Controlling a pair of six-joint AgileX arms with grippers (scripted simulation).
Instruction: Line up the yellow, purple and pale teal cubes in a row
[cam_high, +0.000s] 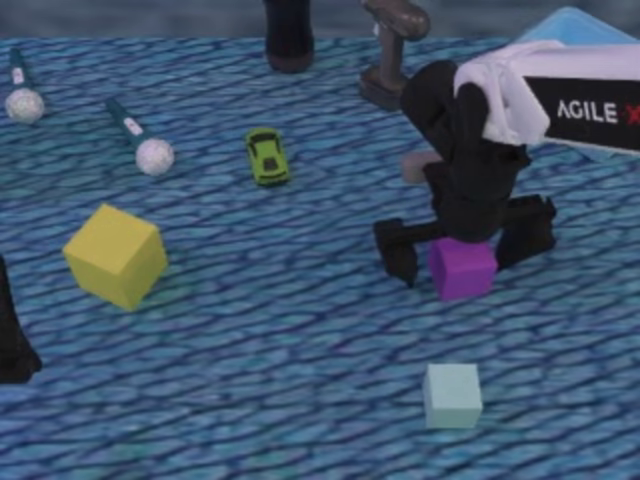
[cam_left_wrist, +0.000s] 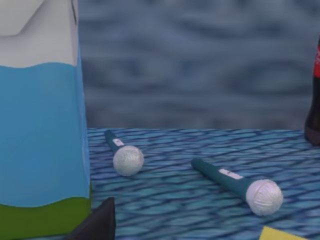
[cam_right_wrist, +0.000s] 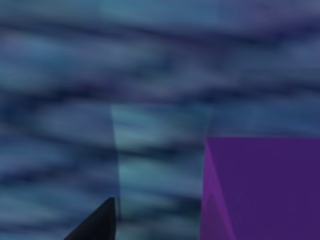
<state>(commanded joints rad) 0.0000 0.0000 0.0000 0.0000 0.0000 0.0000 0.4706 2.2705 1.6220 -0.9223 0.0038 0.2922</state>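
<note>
From above, the right gripper is low over the right half of the blue table, fingers spread wide with one black finger left of the purple cube and the other to its right; the cube sits between them, and I cannot tell if either finger touches it. The teal cube lies nearer the front edge, apart from the purple one. The yellow cube rests turned at an angle on the left side, well apart from both. A green car and two microphones lie toward the back. The left arm shows only at the left edge, parked. The left wrist view shows a blue carton, both microphones and a yellow corner; that gripper's state cannot be told. The right wrist view has the purple cube close up, the teal cube beyond it and one dark fingertip.
</note>
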